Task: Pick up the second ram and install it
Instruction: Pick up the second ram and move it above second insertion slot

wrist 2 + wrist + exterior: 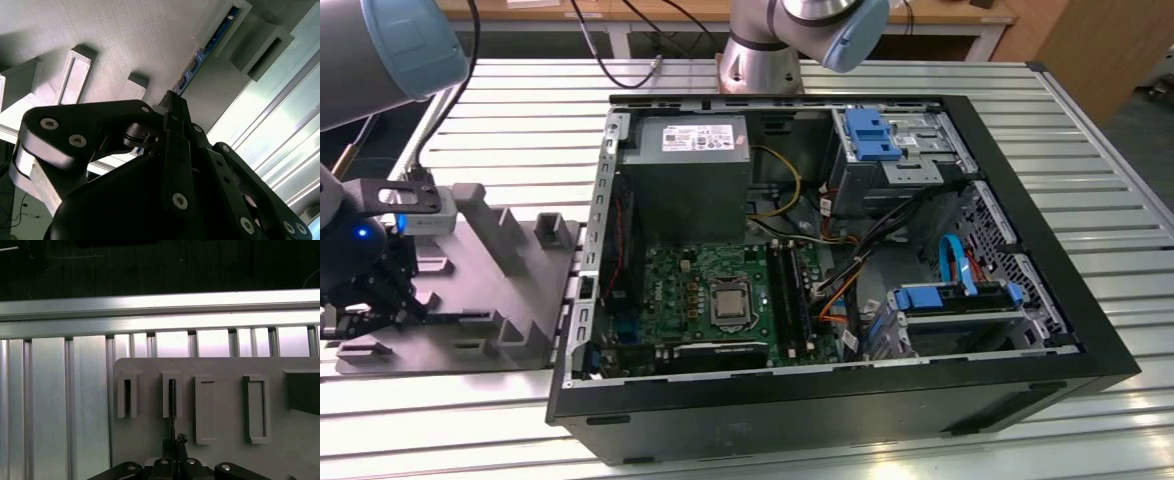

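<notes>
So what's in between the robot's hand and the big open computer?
In the exterior view, the grey tray with its upright posts lies between the hand and the computer case. The hand is shut on the second ram.

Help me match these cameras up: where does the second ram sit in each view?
Exterior view: too small to tell; claw over grey tray, view's left.
Second wrist view: second ram edge-on, from claw tip into a slotted post.
First wrist view: thin dark line from claw to slotted post.
Shared landmark: grey tray.
</notes>
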`<control>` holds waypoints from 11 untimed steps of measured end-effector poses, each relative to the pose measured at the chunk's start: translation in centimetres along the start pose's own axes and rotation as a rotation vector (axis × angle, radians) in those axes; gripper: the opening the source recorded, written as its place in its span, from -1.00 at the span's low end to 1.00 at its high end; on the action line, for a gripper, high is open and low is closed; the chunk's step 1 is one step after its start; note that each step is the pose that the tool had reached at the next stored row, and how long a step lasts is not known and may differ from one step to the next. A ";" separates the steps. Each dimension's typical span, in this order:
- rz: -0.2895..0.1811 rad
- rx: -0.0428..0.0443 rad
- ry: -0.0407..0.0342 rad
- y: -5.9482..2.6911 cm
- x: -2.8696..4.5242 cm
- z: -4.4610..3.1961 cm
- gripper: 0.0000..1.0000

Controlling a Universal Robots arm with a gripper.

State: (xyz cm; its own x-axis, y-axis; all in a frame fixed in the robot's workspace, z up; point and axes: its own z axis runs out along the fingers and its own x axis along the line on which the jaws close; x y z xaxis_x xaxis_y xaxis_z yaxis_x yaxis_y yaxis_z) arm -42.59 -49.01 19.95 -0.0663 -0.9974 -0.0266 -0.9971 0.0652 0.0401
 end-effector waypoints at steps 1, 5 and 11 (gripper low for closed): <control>-0.001 0.0000 0.0000 0.00 0.00 0.00 -0.76; -0.016 -0.0004 0.0006 0.00 0.00 0.00 -0.76; -0.017 -0.0004 0.0007 0.00 0.00 0.00 -0.76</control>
State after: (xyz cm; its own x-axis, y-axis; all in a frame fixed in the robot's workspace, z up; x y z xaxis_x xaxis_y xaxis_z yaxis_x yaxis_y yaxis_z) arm -42.59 -49.01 19.95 -0.0492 -0.9984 -0.0266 -0.9980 0.0481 0.0401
